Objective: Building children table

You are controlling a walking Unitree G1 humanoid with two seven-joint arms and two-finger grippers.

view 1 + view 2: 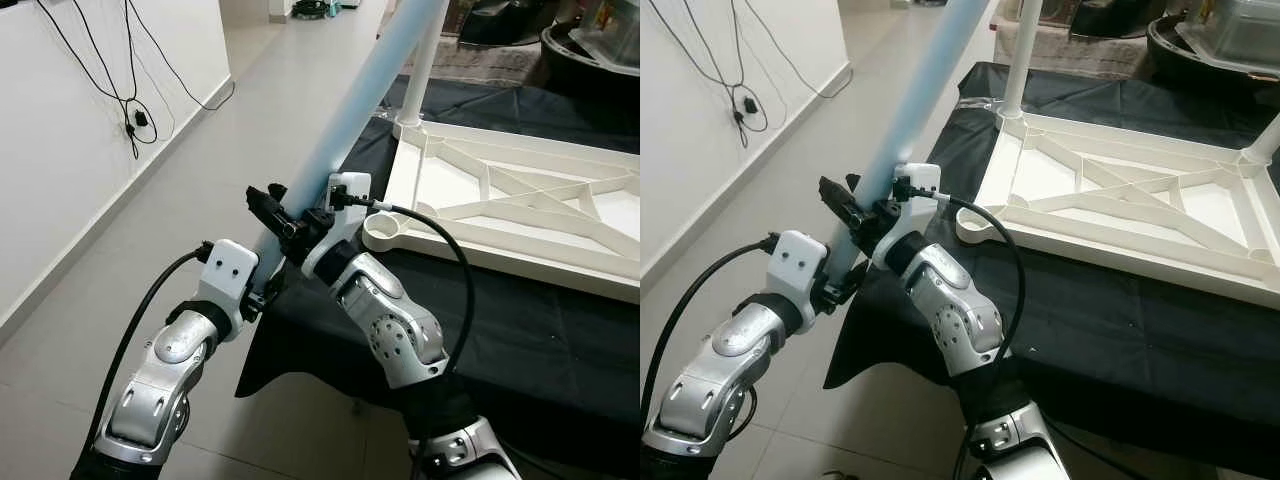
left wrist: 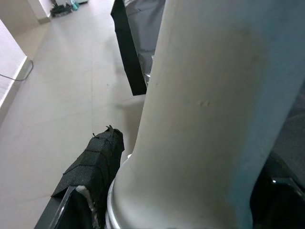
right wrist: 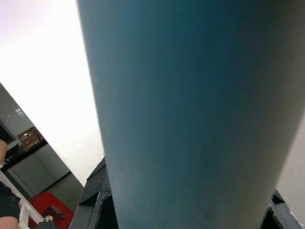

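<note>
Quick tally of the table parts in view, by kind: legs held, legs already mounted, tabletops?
Leg held by both grippers: 1, the pale blue leg, with the left gripper low on it and the right gripper just above.
Legs standing on the frame: 2, the far-left white leg and the far-right white leg.
Upturned white tabletop: 1.
Total: 4.

My two grippers sit side by side on the lower end of the table leg (image 1: 350, 110): the left gripper (image 1: 262, 290) just below, the right gripper (image 1: 285, 222) just above it. The leg slants up and away beyond them. To the right of the right gripper lies the upturned tabletop (image 1: 520, 215) on the cloth (image 1: 540, 330), its corner socket (image 1: 390, 228) nearest. Left of both grippers is floor (image 1: 150, 250), then the wall (image 1: 60, 130).
</note>
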